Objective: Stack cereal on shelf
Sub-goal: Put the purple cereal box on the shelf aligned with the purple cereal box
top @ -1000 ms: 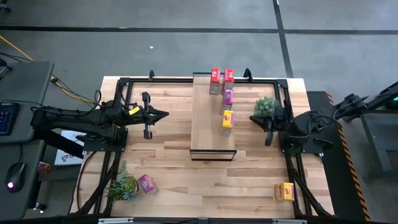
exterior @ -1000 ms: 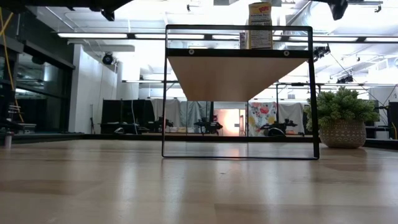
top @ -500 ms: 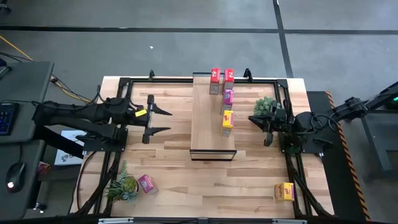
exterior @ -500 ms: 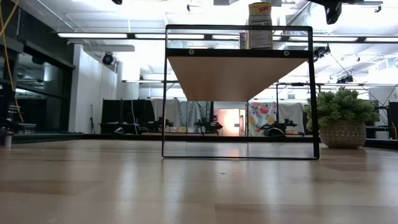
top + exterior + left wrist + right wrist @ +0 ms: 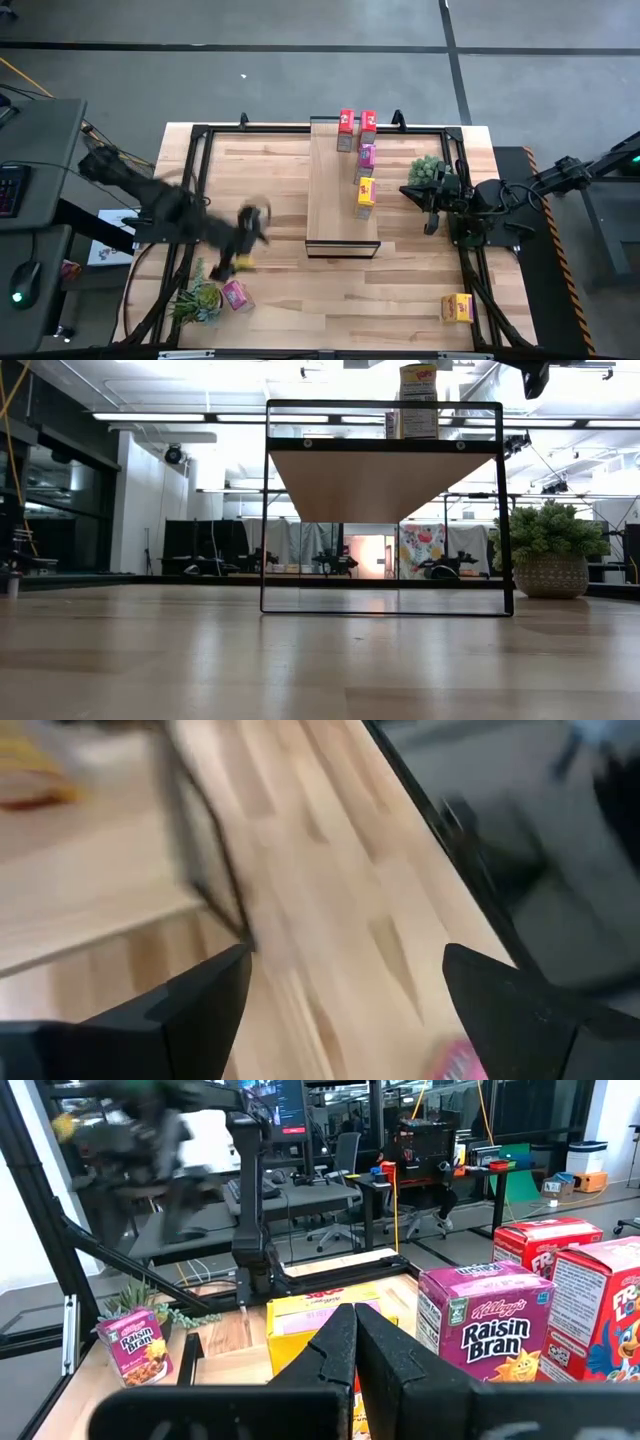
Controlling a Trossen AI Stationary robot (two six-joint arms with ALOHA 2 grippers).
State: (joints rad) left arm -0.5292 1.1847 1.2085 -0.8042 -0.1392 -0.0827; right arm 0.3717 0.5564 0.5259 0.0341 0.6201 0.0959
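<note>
The shelf [image 5: 343, 195] stands mid-table with two red cereal boxes [image 5: 357, 122], a pink one [image 5: 366, 155] and a yellow one [image 5: 365, 192] standing along its right side. Another pink box [image 5: 237, 295] rests on the tabletop at the near left, beside a plant, and another yellow box [image 5: 458, 307] at the near right. My left gripper [image 5: 255, 228] is open and blurred, in the air between the shelf and the near-left pink box; its wrist view shows wide-apart fingers [image 5: 345, 990] over bare wood. My right gripper [image 5: 432, 208] is shut, right of the shelf.
A green plant in a pot [image 5: 428, 172] stands right next to my right gripper, and a second plant [image 5: 197, 298] lies at the near left. A dark metal frame [image 5: 200, 135] runs around the table. Bare wood lies in front of the shelf.
My left gripper has opened wide and swung from the table's left middle toward the near edge, turning as it went, closer to the near-left pink box. The boxes and the shelf have stayed put.
</note>
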